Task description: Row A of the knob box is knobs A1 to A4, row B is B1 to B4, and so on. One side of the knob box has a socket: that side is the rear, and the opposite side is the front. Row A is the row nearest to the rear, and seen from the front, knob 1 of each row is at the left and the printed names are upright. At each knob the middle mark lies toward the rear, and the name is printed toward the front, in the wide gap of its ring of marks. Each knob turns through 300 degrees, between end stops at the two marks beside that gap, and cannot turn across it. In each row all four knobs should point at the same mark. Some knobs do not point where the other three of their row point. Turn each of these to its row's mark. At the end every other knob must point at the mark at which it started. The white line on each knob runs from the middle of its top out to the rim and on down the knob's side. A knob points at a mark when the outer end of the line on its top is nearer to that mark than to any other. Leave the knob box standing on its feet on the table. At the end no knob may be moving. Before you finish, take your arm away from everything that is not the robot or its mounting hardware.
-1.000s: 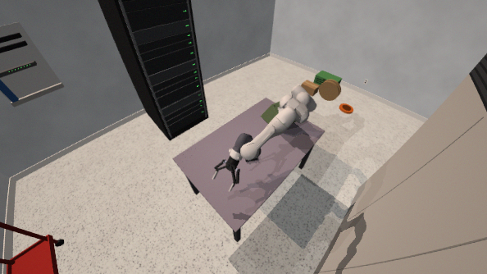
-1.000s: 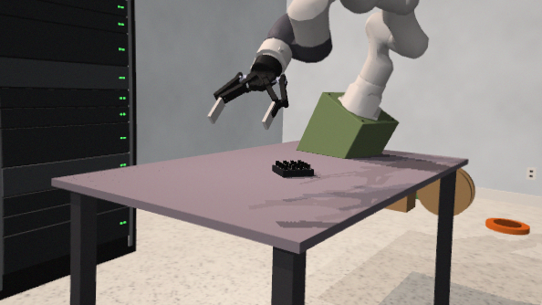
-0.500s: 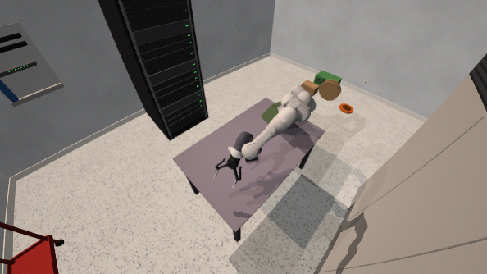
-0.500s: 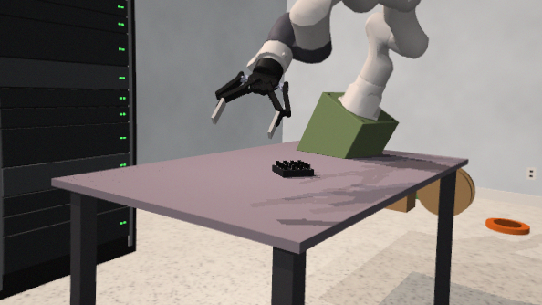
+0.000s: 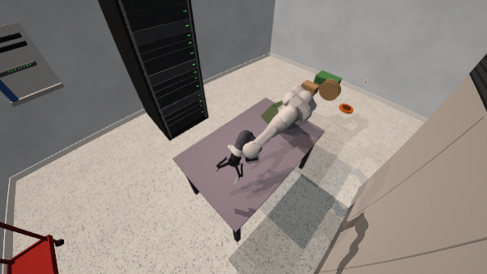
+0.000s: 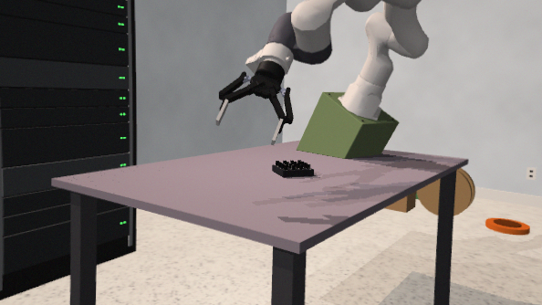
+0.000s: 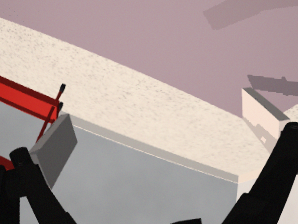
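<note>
Knob box (image 6: 293, 168) small, dark, on table (image 6: 182, 184) near green base block (image 6: 339, 131); knob lines and printed names too small to read; box hidden under arm in top view, outside wrist view; gripper (image 6: 248, 122) fingers wide apart, nothing between them, tilted down above table, left of box, well clear of it; red cart (image 7: 29, 104) cut off at wrist-view edge.
</note>
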